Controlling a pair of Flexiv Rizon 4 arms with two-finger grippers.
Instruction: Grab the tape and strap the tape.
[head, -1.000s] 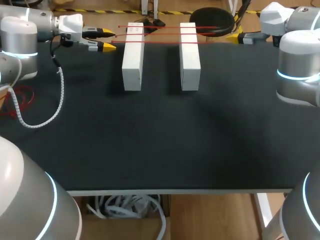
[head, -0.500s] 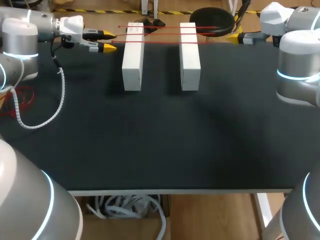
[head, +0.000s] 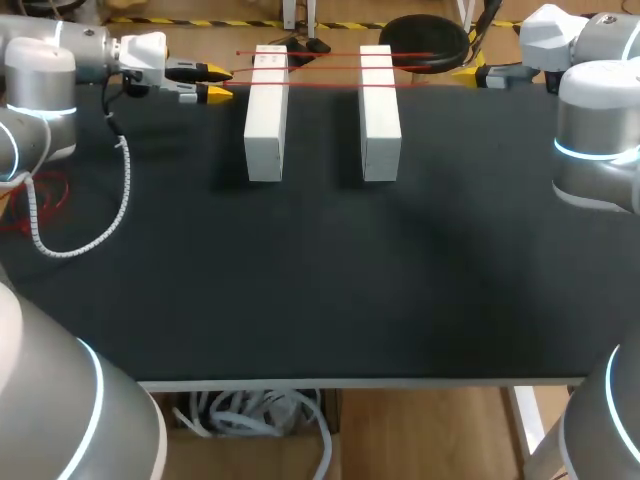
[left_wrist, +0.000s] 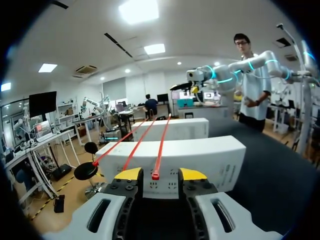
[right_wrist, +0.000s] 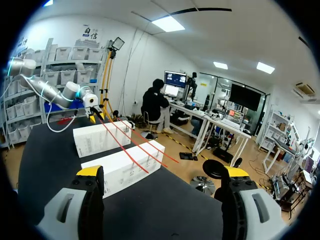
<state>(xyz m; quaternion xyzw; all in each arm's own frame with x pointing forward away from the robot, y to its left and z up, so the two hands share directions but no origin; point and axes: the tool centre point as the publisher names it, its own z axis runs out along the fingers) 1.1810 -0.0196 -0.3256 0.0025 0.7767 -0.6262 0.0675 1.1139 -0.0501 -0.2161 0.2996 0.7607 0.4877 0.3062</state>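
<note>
We take the left block (head: 265, 110) as ref. Three red tapes run across its far end and on over the right block (head: 380, 110), which stands parallel, near it on our right arm's side. The blocks prob. serve as rests, so the strips hang clear of the table (head: 320, 290) w/ loose ends free to grab.

The task's thing, the near tape (head: 320, 84), is the strip lying closest to us on the left block. Its tape end (left_wrist: 155, 175) sticks out just past the block's outer side. Our left gripper (head: 215, 83) sits level just off that side, fingers aimed at the block. Its jaws are apart, w/ the tape end between the yellow tips but not pinched; the wrist view shows a gap either side. We judge it's lined up so that one close would catch the end.

The other two tapes (head: 330, 68) lie just beyond on the same block, untouched.

Our right gripper (head: 470, 75) is well apart from the left block, out past the right block. Its jaws are wide apart on nothing, and it faces back along the strips, likely waiting for the opposite end. Grab not yet made.
</note>
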